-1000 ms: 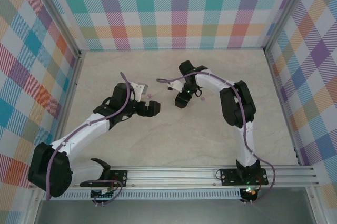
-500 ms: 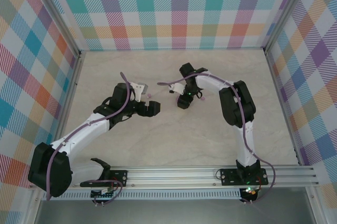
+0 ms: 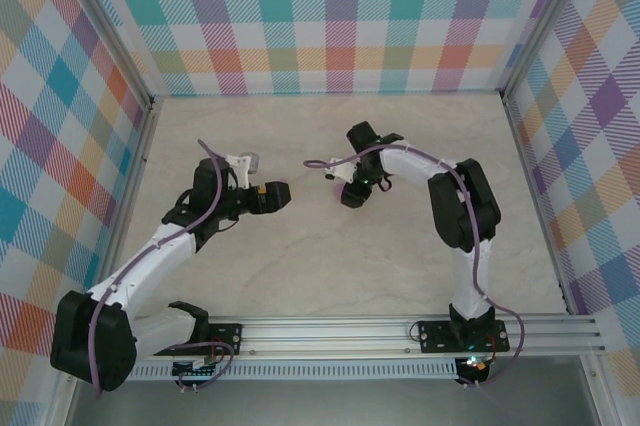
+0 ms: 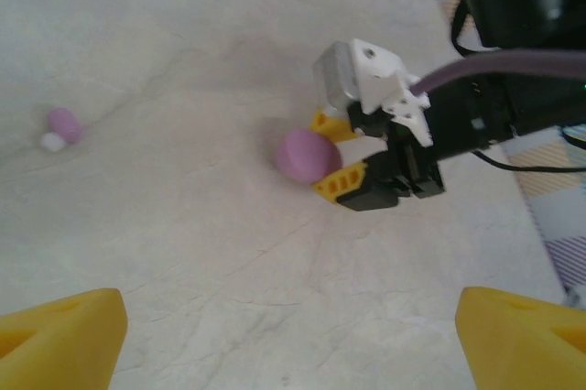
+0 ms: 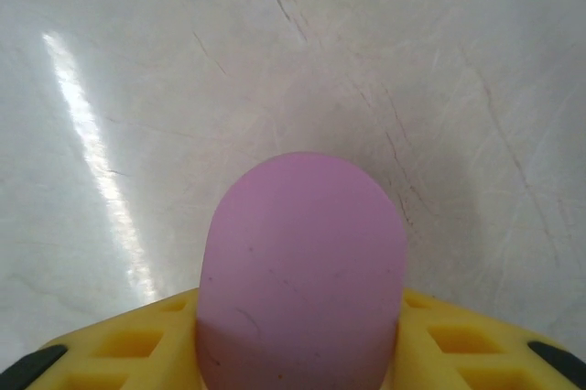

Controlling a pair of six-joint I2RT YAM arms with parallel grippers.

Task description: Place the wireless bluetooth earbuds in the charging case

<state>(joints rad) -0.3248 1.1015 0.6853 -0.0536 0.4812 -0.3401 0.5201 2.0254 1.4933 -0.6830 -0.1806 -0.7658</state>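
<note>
The purple charging case is a rounded lilac body sitting low over the table, and it touches the yellow fingers on both sides. My right gripper is shut on this case, near the table's middle. One lilac earbud with a white tip lies alone on the table, well away from the case. My left gripper is open with bare table between its fingertips. It hovers left of the right gripper, pointing toward it.
The pale marbled table is walled by checked panels on three sides. A metal rail carries both arm bases at the near edge. The right arm's purple cable hangs above its wrist.
The right jaws have narrowed onto the purple case. The left arm has drawn back to the left and its gripper now sits farther from the right one.
</note>
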